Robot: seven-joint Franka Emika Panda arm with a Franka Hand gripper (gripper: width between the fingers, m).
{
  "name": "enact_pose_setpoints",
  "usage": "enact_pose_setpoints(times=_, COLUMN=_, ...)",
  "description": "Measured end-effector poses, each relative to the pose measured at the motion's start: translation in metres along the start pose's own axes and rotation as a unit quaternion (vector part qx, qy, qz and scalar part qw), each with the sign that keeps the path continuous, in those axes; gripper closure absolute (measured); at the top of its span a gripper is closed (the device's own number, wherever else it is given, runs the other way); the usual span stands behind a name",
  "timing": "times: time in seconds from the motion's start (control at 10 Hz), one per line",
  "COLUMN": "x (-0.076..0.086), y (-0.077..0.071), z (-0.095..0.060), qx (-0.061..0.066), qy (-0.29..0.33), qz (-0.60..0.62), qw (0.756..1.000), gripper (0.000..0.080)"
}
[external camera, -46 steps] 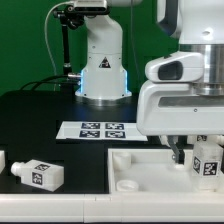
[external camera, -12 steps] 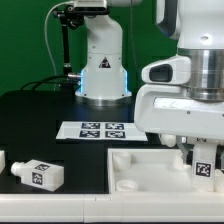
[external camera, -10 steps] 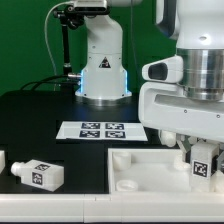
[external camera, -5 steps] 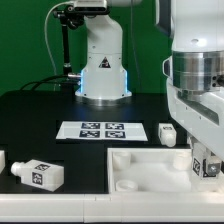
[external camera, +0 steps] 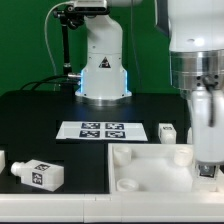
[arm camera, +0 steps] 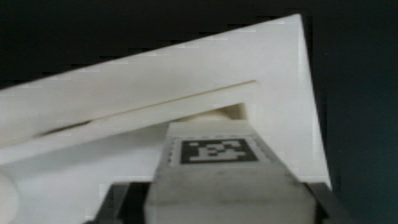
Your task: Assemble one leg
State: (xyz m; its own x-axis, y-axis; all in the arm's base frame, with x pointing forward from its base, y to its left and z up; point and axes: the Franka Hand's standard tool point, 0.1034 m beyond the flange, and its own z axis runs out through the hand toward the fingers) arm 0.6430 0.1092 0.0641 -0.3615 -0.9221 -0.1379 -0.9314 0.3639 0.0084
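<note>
My gripper [external camera: 206, 166] is at the exterior view's right, down at the near right corner of the wide white panel [external camera: 150, 170]. In the wrist view the gripper [arm camera: 217, 212] is shut on a white leg [arm camera: 217, 168]. The leg's black-and-white tag faces the camera, and a dark finger [arm camera: 125, 206] shows on either side of it. The leg stands at the panel's corner [arm camera: 160, 90], and its contact with the panel is hidden. In the exterior view the held leg shows below the hand.
A second leg [external camera: 38, 174] lies at the exterior view's left and another [external camera: 2, 160] at the left edge. A small leg [external camera: 167, 132] lies beside the marker board [external camera: 100, 130]. The robot base [external camera: 103, 70] is behind it.
The hand has turned about its vertical axis at the panel's corner with the leg in it. It now shows narrow, which uncovers the small leg by the marker board.
</note>
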Motion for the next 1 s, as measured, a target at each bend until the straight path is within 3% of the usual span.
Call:
enact_pose_setpoints(times=0.2, x=-0.001, y=0.000, z=0.000, qx=0.005, qy=0.000, qz=0.018, qw=1.000, gripper=0.0515)
enact_pose_setpoints(times=0.3, x=0.000, y=0.001, z=0.001, qx=0.003, qy=0.001, qz=0.017, qw=1.000, gripper=0.0418)
enact_pose_setpoints(times=0.4, x=0.000, y=0.001, z=0.001, qx=0.003, qy=0.001, qz=0.011, qw=1.000, gripper=0.0418)
enact_pose_setpoints(times=0.5, x=-0.001, y=0.001, z=0.001, qx=0.003, qy=0.001, qz=0.010, qw=1.000, gripper=0.0237)
enact_pose_setpoints(times=0.6, x=-0.003, y=0.000, z=-0.002, qx=0.004, qy=-0.001, qz=0.003, qw=1.000, gripper=0.0237)
enact_pose_setpoints(times=0.7, x=-0.012, y=-0.004, z=-0.020, qx=0.012, qy=-0.009, qz=-0.016, qw=1.000, gripper=0.0168)
enact_pose_setpoints(times=0.8, x=-0.018, y=-0.008, z=-0.036, qx=0.022, qy=-0.018, qz=-0.028, qw=0.999, gripper=0.0155)
enact_pose_setpoints(times=1.0, x=-0.019, y=-0.008, z=-0.036, qx=0.024, qy=-0.018, qz=-0.030, qw=0.999, gripper=0.0151)
